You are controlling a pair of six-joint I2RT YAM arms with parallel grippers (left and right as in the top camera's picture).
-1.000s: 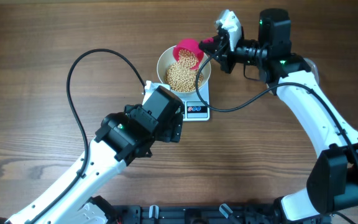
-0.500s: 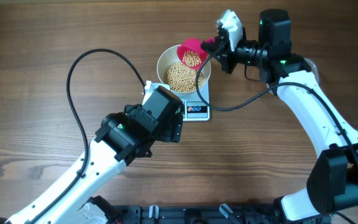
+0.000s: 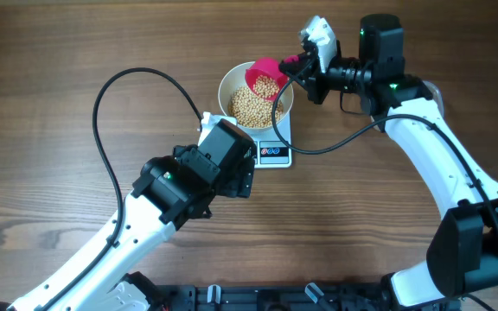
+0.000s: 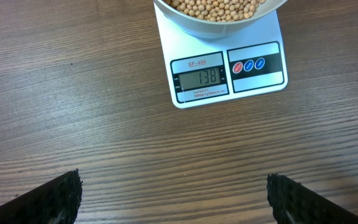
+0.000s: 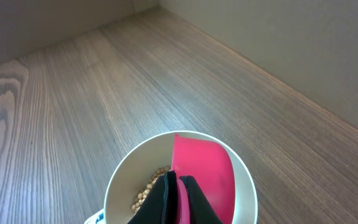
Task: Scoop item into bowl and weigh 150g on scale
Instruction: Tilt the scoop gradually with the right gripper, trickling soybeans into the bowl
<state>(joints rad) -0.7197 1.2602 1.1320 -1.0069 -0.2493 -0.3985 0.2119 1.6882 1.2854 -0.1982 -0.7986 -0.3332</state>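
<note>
The right gripper pinches the handle of a glossy pink plastic scoop, which is tilted over the round white bowl. Smooth tan beans lie in the scoop and heap in the bowl. The bowl sits on the flat white rectangular scale, toward the far edge of the grained wooden table. The left gripper hangs before the scale, its ribbed black fingers spread wide and empty.

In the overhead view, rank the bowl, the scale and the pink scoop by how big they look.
1. Bowl: largest.
2. Scale: next, though the bowl hides most of it, so its full size is unsure.
3. Scoop: smallest, sitting higher over the bowl.
</note>
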